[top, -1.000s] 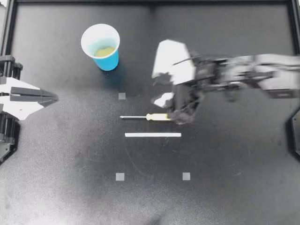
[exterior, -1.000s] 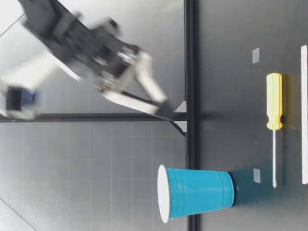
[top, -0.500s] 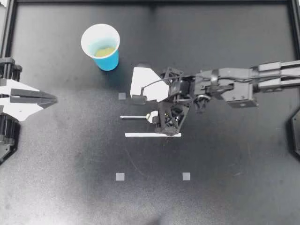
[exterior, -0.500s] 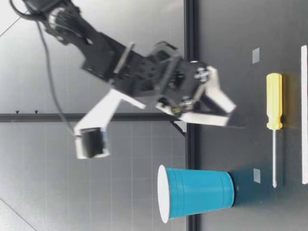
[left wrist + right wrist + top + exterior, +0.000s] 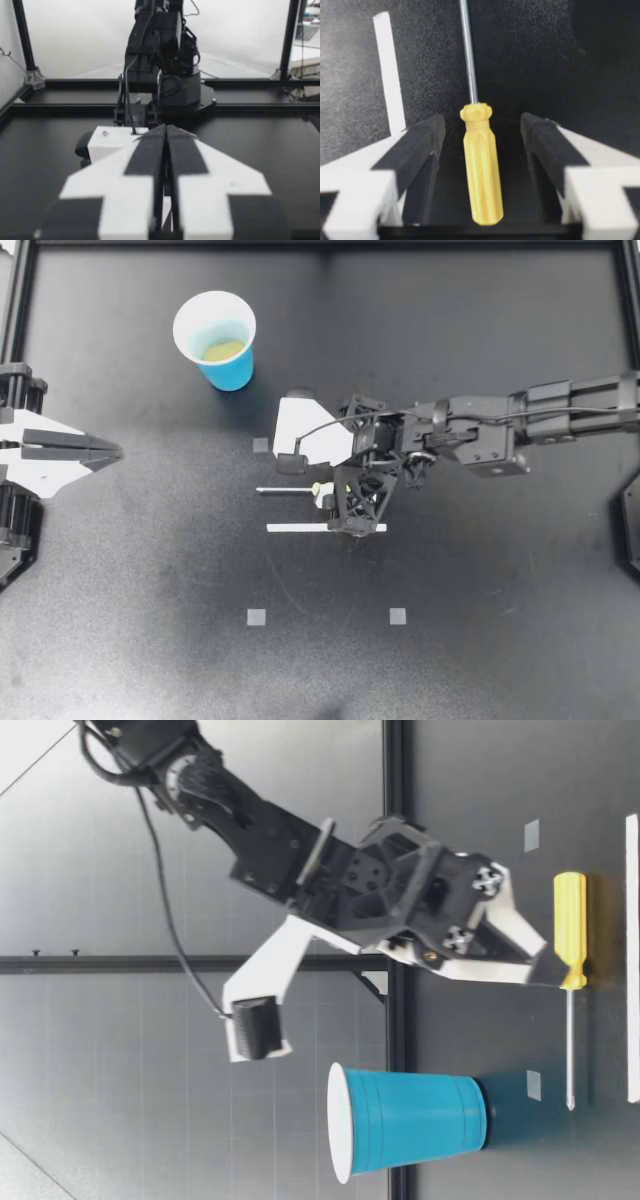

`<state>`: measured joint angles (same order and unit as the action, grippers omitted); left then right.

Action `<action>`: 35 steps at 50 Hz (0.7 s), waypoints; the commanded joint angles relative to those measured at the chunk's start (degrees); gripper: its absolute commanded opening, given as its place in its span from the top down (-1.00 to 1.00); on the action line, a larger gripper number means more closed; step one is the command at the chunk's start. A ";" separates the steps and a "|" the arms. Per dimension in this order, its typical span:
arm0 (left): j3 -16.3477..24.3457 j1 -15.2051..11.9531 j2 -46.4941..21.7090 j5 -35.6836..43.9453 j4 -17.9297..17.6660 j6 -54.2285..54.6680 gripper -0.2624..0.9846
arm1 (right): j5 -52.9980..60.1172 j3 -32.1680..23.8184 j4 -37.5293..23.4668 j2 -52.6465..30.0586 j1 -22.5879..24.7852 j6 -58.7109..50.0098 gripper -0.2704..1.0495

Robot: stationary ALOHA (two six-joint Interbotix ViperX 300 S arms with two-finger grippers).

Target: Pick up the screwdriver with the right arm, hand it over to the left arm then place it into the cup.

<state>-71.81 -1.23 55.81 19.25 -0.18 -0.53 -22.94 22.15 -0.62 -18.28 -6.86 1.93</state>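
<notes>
From above, my right gripper (image 5: 340, 498) sits at the centre of the frame, low over the yellow handle of the screwdriver (image 5: 288, 490), whose shaft points toward the left edge. A white strip (image 5: 300, 528) lies just below it on the black table (image 5: 480, 640). The blue cup (image 5: 215, 338) stands upright at the upper left. My left gripper (image 5: 108, 451) is at the left edge, its fingers pressed together.

In the low view, my right gripper (image 5: 545, 975) reaches down to the table just beside the screwdriver (image 5: 570, 925), which lies flat. The cup (image 5: 410, 1120) stands farther from the camera.

From my left wrist, the left gripper (image 5: 166, 131) is closed on nothing, with my right arm (image 5: 160, 65) ahead.

From my right wrist, the right gripper (image 5: 482, 121) is spread wide. The screwdriver (image 5: 481, 165) lies between the fingers, touching neither.
</notes>
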 commanded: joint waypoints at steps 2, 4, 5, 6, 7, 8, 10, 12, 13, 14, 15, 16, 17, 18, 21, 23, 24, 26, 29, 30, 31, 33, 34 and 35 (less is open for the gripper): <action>1.05 -0.09 -0.26 0.53 0.00 -0.09 0.44 | 0.70 -1.14 -0.09 0.18 0.18 0.79 -0.30; 1.05 -0.09 -0.18 0.53 0.00 -0.09 0.44 | 0.79 -1.14 -0.09 -0.18 0.18 1.05 -0.30; 1.05 -0.09 -0.18 0.53 0.00 -0.09 0.44 | 0.79 -1.14 -0.09 -0.35 0.18 1.14 -0.29; 1.05 -0.09 -0.26 0.53 0.00 -0.09 0.44 | 0.88 -1.14 -0.09 -0.44 0.09 1.23 -0.29; 1.05 -0.09 -0.26 0.53 0.00 -0.09 0.44 | 0.88 -1.14 -0.09 -0.53 0.18 1.23 -0.29; 1.05 -0.09 -0.18 0.53 0.00 0.00 0.44 | 0.88 -1.14 -0.09 -0.62 0.18 1.32 -0.29; 1.05 -0.09 -0.18 0.53 0.00 -0.09 0.44 | 0.88 -1.14 -0.09 -0.88 0.18 1.32 -0.29; 1.05 -0.09 -0.18 0.53 0.00 -0.09 0.44 | 0.88 -1.14 -0.09 -0.97 0.18 1.32 -0.29; 1.05 -0.18 -0.18 0.53 0.00 -0.09 0.44 | 0.88 -1.14 -0.09 -1.05 0.09 1.32 -0.29; 1.05 -0.09 -0.26 0.53 0.00 -0.09 0.44 | 0.88 -1.14 -0.09 -1.05 0.18 1.32 -0.28; 1.14 -0.09 -0.18 0.53 0.00 -0.09 0.44 | 0.88 -1.14 -0.09 -1.05 0.18 1.32 -0.28; 1.14 -0.18 -0.18 0.53 0.00 -0.09 0.44 | 0.97 -1.14 -0.09 -1.05 0.18 1.41 -0.27; 1.05 -0.09 -0.18 0.53 0.00 -0.09 0.44 | 0.88 -1.14 -0.09 -1.05 0.18 1.41 -0.26; 1.05 -0.09 -0.26 0.53 0.00 -0.09 0.44 | 0.88 -1.14 -0.09 -1.05 0.18 1.41 -0.24; 1.05 -0.09 -0.26 0.53 0.00 -0.09 0.44 | 0.88 -1.14 -0.09 -0.97 0.18 1.41 -0.14; 0.97 -0.09 -0.26 0.53 0.00 -0.09 0.44 | 0.88 -1.14 -0.09 -0.97 0.18 1.41 -0.05; 0.97 -0.18 -0.26 0.53 0.00 -0.09 0.44 | 0.88 -1.14 -0.09 -0.97 0.18 1.41 0.00; 0.79 -0.09 -0.18 0.53 0.00 -0.09 0.44 | 0.88 -1.14 -0.09 -0.97 0.35 1.41 0.09; 0.70 -0.09 -0.26 0.53 0.00 0.00 0.44 | 0.79 -1.14 -0.09 -1.05 0.70 1.41 0.26; 0.79 -0.09 -0.18 0.53 0.00 0.00 0.44 | 0.70 -1.14 -0.09 -1.05 0.79 1.41 0.31; 0.79 -0.09 -0.18 0.53 0.00 0.00 0.44 | 0.70 -1.14 -0.09 -1.05 0.79 1.32 0.36; 0.79 -0.09 -0.18 0.53 0.00 0.00 0.44 | 0.53 -1.14 -0.09 -1.05 0.97 1.32 0.44; 0.79 -0.09 -0.26 0.53 0.00 0.00 0.44 | 0.53 -1.14 -0.09 -1.05 1.05 1.32 0.47; 0.79 -0.09 -0.26 0.62 0.00 0.00 0.44 | 0.53 -1.05 -0.09 -0.97 1.05 1.23 0.51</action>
<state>-71.81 -1.23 55.81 19.25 -0.18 -0.53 -22.50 22.15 -0.62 -20.21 -6.33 3.34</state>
